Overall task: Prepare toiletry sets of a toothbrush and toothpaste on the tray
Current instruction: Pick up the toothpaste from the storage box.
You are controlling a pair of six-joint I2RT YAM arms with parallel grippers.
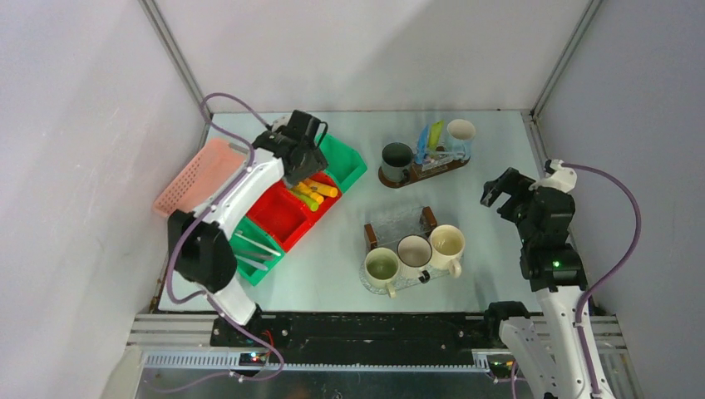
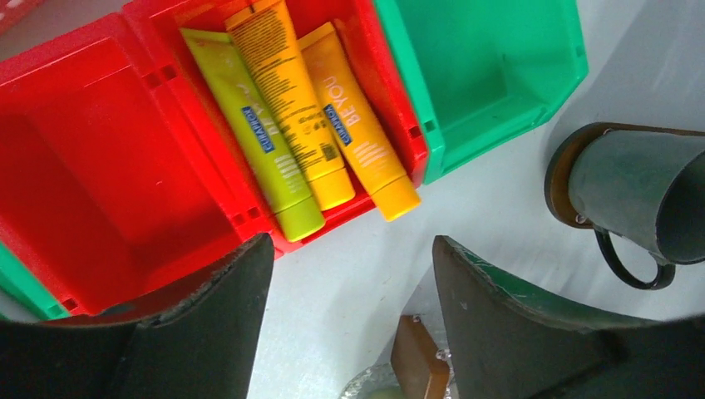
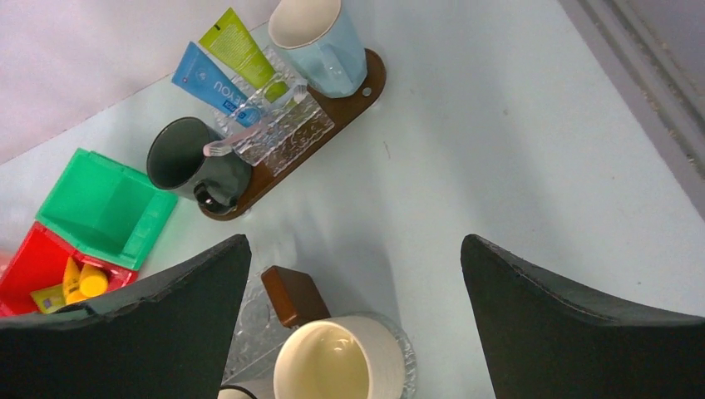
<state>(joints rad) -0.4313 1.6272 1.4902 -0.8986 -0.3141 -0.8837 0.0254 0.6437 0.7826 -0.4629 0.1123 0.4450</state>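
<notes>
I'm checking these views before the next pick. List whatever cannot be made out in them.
- Top view: the toothbrushes in the near green bin are too thin to count, and the left arm covers part of the bin.
- Left wrist view: the middle tube has its upper end cut off by the top edge.
- Right wrist view: the cream mug is cut by the bottom edge, and the jaws hide most of its tray.

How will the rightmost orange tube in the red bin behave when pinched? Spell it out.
The orange tube looks soft-walled, so it would probably dent under a pinch. Its flat body should not roll, though the smooth skin may slip. It lies against the middle tube, so lifting could drag that neighbour.
</notes>
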